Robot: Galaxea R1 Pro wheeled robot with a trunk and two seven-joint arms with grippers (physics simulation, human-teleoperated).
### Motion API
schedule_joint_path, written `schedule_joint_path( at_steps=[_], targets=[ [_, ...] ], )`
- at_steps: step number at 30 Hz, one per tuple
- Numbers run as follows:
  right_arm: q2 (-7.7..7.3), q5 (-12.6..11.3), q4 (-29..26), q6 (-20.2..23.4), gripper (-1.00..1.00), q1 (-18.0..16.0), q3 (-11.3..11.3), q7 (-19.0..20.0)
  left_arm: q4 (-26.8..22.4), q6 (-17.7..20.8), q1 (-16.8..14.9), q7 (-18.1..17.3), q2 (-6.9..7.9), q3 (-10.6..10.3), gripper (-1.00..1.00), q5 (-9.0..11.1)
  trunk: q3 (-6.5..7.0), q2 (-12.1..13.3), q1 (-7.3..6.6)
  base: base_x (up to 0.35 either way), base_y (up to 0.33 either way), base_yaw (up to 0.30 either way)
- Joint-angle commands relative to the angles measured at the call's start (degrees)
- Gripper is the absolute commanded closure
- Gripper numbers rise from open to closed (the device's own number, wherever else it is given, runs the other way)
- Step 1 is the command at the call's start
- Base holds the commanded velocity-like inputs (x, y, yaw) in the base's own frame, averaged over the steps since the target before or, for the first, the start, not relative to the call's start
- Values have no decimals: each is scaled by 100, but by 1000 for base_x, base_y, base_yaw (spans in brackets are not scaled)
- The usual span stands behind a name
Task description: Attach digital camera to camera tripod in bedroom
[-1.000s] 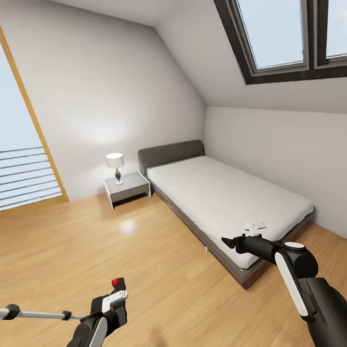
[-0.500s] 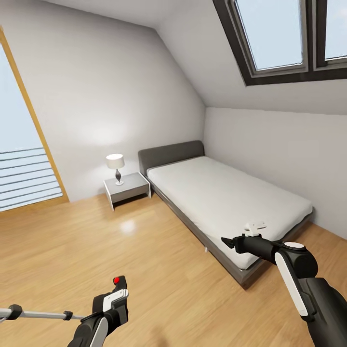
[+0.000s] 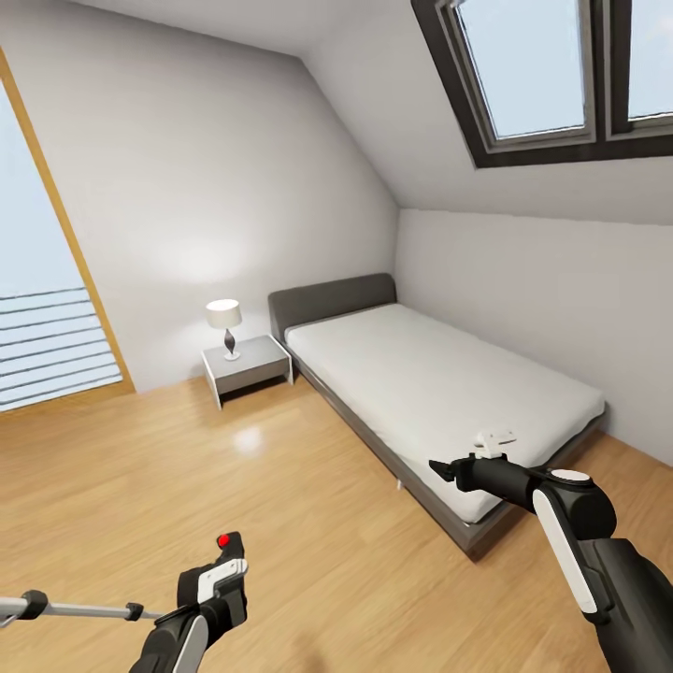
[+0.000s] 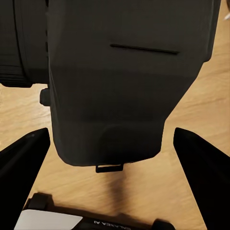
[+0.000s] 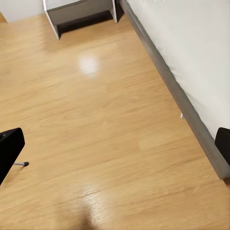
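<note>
Whole head view has slid a touch vs 1 s ago: wood window frame (image 3: 65,234) at the left edge sits further in, skylight (image 3: 551,75) has crept a bit left, tripod leg end sits a bit further right. That's the camera/base turning slightly, not room things moving. Means for the task, by my read: robot is in transit/re-orienting in the bedroom w/ the cam already in hand, attach step not yet begun. Bed (image 3: 449,393) w/ grey headboard, nightstand (image 3: 245,366) and its lamp (image 3: 223,323) look the same relative to each other. Right arm reaches fwd over the bed's foot corner, right gripper (image 3: 447,469) holding nothing; in the right wrist view its two dark finger tips (image 5: 9,148) sit at opposite edges of the frame, so jaws spread wide, only floor (image 5: 110,143) and bed edge between. Left gripper (image 3: 217,587) low in the head view, carrying the digital camera (image 4: 124,81): the left wrist view shows the black body and lens barrel, the fingers (image 4: 21,163) spread to either side; grip looks closed on it, though the contact itself is hidden. Red button (image 3: 223,540) pokes up on top. Camera tripod: just one silver leg w/ black joint (image 3: 65,610) pokes in at bottom left, close beside the left gripper, the rest cut off by the frame edge. So cam and tripod are near each other; the head/mount isn't visible.
</note>
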Motion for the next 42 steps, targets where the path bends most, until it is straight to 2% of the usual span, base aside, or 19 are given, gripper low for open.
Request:
schedule_joint_path(
  at_steps=[1,16,21,27,36,38,42],
  targets=[
    [-3,-46,-4,34,-100,-6,0,-17,-10,27,-4,44,-4,8,100,61,8,32,-20,0,0,0],
    [-9,-46,-4,32,-100,-6,0,-17,-86,11,-4,44,6,27,100,53,277,633,-349,0,0,0],
    [-9,-46,-4,32,-100,-6,4,-17,-89,10,-4,50,2,115,100,52,367,834,-459,0,0,0],
    [-3,-46,-4,32,-100,-6,12,-17,-80,14,-4,54,-2,314,100,52,370,841,-463,0,0,0],
    [10,-46,-4,32,-100,1,25,-17,-72,21,-4,45,-1,386,100,62,370,841,-463,0,0,0],
    [10,-44,-4,35,-100,2,26,-17,-69,23,-4,38,2,414,100,119,370,841,-463,0,0,0],
    [7,-41,-4,42,-100,3,26,-17,-65,25,-5,39,18,517,100,413,370,841,-463,0,0,0]
  ],
)
